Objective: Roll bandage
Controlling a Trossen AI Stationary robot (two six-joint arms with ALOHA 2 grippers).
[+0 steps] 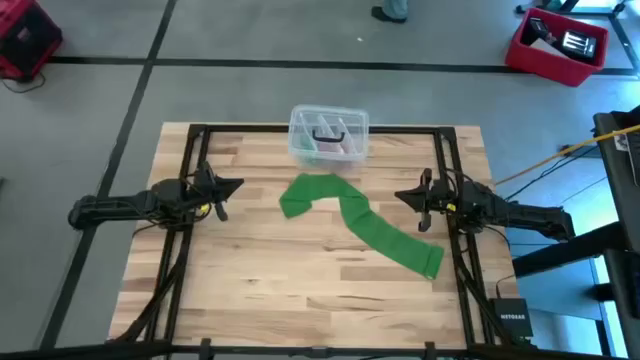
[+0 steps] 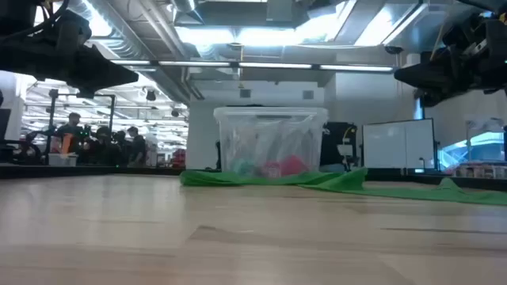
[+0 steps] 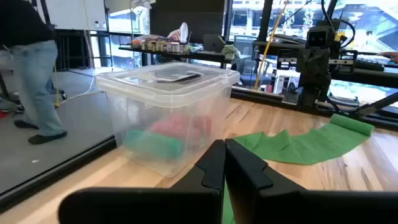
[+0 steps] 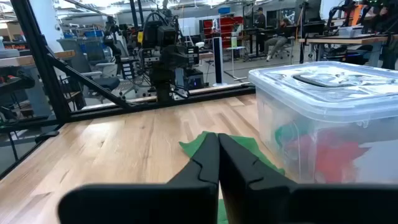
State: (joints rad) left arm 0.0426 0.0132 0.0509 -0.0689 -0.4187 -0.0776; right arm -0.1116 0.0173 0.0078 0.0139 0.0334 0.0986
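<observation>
The bright green bandage (image 1: 358, 218) lies unrolled and flat on the wooden table, bending from its far left end near the box down to its near right end (image 1: 425, 258). It also shows in the low view (image 2: 333, 180) and in both wrist views (image 3: 305, 142) (image 4: 239, 149). My left gripper (image 1: 236, 186) hovers shut above the table at the left, pointing toward the bandage. My right gripper (image 1: 402, 195) hovers shut at the right, pointing toward the left. Neither touches the bandage.
A clear plastic box (image 1: 328, 135) with a lid, holding pink and green items, stands at the table's far edge just behind the bandage. A black metal frame (image 1: 190, 170) runs along the table's sides. A person (image 3: 28, 68) stands beyond the table.
</observation>
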